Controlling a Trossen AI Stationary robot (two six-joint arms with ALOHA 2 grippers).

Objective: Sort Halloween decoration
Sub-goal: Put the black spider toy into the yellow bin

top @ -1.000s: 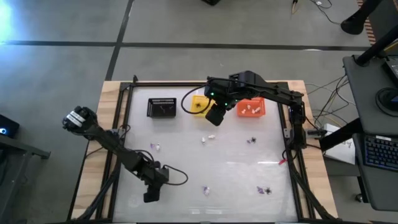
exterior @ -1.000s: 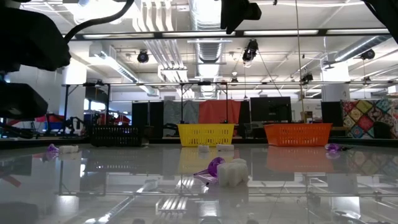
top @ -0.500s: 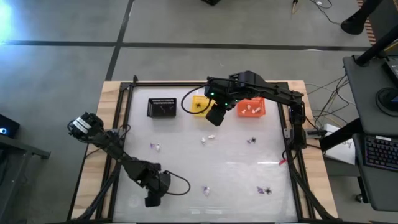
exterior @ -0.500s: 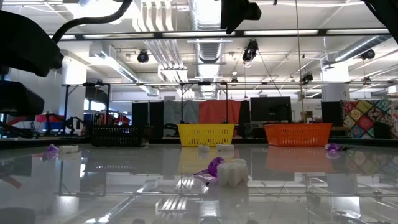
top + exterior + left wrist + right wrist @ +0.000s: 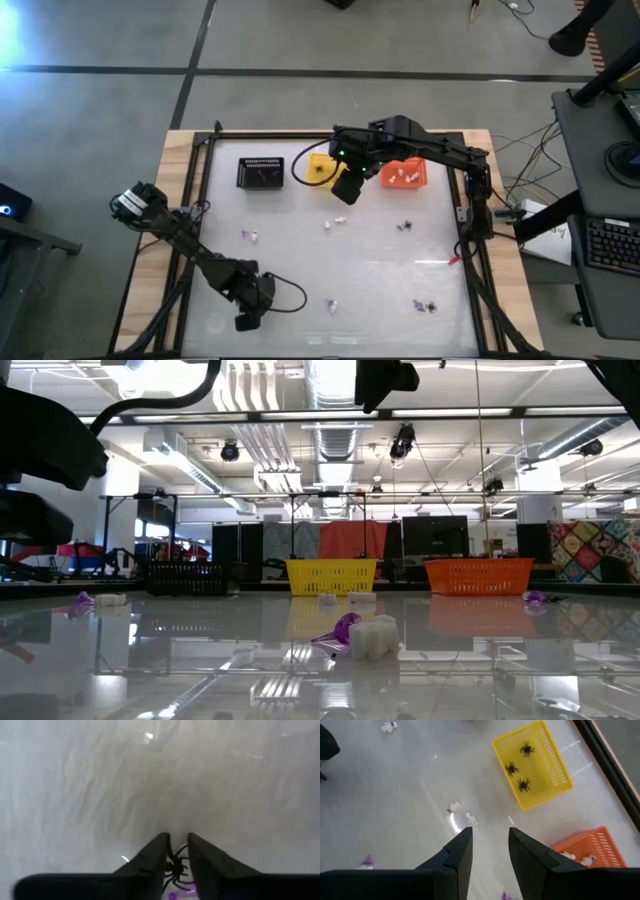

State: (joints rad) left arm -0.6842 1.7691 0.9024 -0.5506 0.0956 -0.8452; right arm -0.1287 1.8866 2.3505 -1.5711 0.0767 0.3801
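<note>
- White tabletop (image 5: 370,255) carries three baskets along its far edge: black basket (image 5: 261,172), yellow basket (image 5: 318,166), orange basket (image 5: 403,173).
- Left gripper (image 5: 176,851), near the table's front-left corner, is closing on a black spider (image 5: 175,867).
- Right gripper (image 5: 490,841) hangs empty, fingers parted, just beside the yellow basket.
- Other trinkets (image 5: 328,223) lie scattered across the table's middle and front.

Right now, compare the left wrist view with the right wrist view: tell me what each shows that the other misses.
Only the left wrist view shows a black spider between the closing left gripper fingers. Only the right wrist view shows the yellow basket holding three spiders, the orange basket with white figures, loose white figures on the table, and the open right gripper. Both show the pale glossy tabletop.
</note>
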